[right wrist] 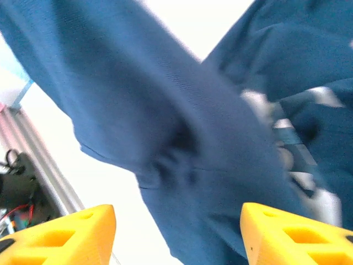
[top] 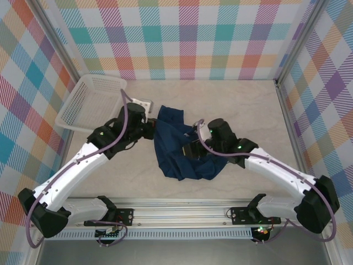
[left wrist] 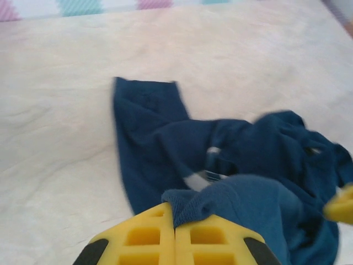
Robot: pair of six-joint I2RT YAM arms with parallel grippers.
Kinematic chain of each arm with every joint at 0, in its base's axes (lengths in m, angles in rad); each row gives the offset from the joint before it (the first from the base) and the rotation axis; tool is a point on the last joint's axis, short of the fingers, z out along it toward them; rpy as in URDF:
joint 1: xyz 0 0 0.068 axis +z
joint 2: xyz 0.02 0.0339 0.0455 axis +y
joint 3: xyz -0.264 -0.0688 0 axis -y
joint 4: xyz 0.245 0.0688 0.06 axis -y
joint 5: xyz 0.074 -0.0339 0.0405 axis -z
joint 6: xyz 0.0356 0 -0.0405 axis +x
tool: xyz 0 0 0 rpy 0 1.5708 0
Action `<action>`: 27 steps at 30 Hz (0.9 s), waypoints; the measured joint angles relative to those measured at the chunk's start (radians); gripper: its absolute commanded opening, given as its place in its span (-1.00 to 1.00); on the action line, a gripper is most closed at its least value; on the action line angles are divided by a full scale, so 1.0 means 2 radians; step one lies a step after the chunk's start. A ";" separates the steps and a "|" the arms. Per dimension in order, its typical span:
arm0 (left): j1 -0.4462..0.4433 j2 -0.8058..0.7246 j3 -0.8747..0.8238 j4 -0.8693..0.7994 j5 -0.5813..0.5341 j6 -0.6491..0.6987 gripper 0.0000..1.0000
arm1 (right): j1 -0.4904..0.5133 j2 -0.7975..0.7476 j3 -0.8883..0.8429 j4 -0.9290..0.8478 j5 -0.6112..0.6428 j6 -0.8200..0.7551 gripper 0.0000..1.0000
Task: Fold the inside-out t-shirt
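We see the inside-out t-shirt lying crumpled in the middle of the table, between the 2 arms, and well apart from the white basket at the far left corner. The left gripper sits at the shirt's left edge. In the left wrist view its yellow fingers are pressed together, with a bunched fold of the navy cloth pinched at their tips. The right gripper is over the shirt's right half. In the right wrist view its 2 fingers stand wide apart and released, and loose blue fabric hangs between and beyond them. We cannot tell whether either pad of the right gripper touches the cloth.
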 measured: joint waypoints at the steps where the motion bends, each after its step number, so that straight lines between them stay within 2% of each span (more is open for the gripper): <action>1: 0.017 -0.007 -0.001 -0.005 -0.004 -0.003 -1.00 | -0.022 -0.006 0.008 -0.016 0.008 0.002 0.23; 5: 0.061 -0.039 -0.001 -0.024 -0.016 -0.008 -1.00 | -0.107 -0.005 0.024 -0.065 0.051 0.015 0.23; 8: 0.078 -0.055 -0.001 -0.033 -0.020 -0.008 -1.00 | -0.126 0.024 0.029 -0.104 0.089 0.022 0.23; 12: 0.087 -0.056 -0.001 -0.046 -0.023 -0.008 -1.00 | -0.126 0.089 0.039 -0.145 0.122 0.029 0.13; 15: 0.095 -0.056 -0.001 -0.052 -0.028 -0.008 -1.00 | -0.125 0.119 0.039 -0.152 0.106 0.030 0.10; 19: 0.101 -0.056 -0.001 -0.055 -0.031 -0.008 -1.00 | -0.080 0.137 0.041 -0.140 0.074 0.015 0.10; 22: 0.103 -0.057 -0.001 -0.055 -0.030 -0.008 -1.00 | -0.046 0.168 0.060 -0.145 0.077 0.001 0.08; 25: 0.103 -0.057 -0.002 -0.055 -0.030 -0.008 -1.00 | -0.043 0.202 0.077 -0.155 0.099 -0.005 0.04; 27: 0.104 -0.056 -0.002 -0.055 -0.030 -0.008 -1.00 | -0.044 0.218 0.080 -0.162 0.116 -0.009 -0.06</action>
